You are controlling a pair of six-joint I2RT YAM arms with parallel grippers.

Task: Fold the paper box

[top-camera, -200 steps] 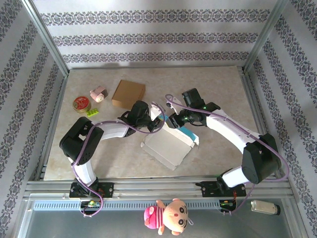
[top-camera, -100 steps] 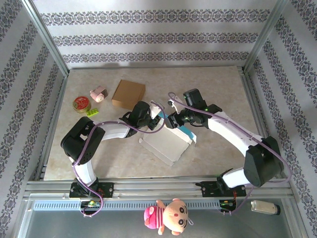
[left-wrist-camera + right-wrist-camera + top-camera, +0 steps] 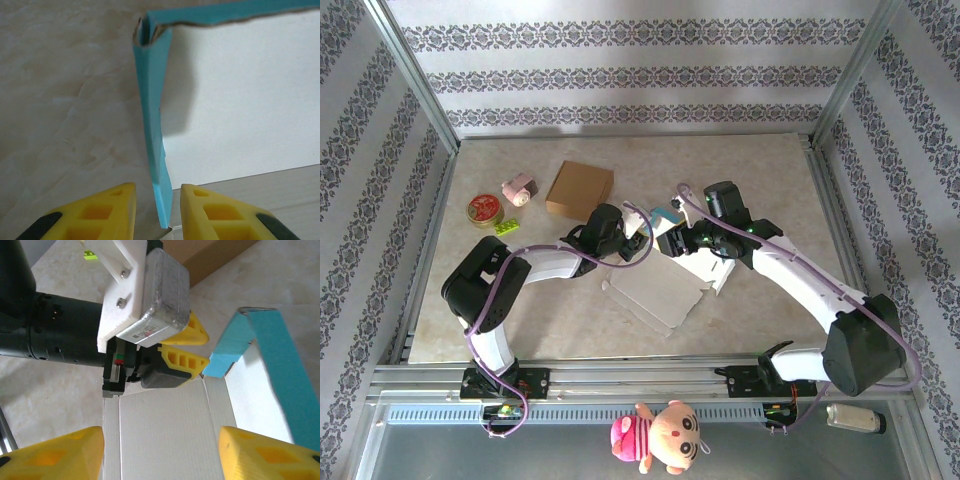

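The white cardboard paper box with teal outer faces (image 3: pixel 655 290) lies partly folded, directly ahead of both pincers. Its raised teal flap (image 3: pixel 152 125) runs lengthwise straight away from the left pincer (image 3: pixel 157 186), standing edge-on between fingers that are narrowly apart, not clamped. The right pincer (image 3: pixel 160 432), spread wide, faces it from across the white panel. The left pincer is nearer the flap.
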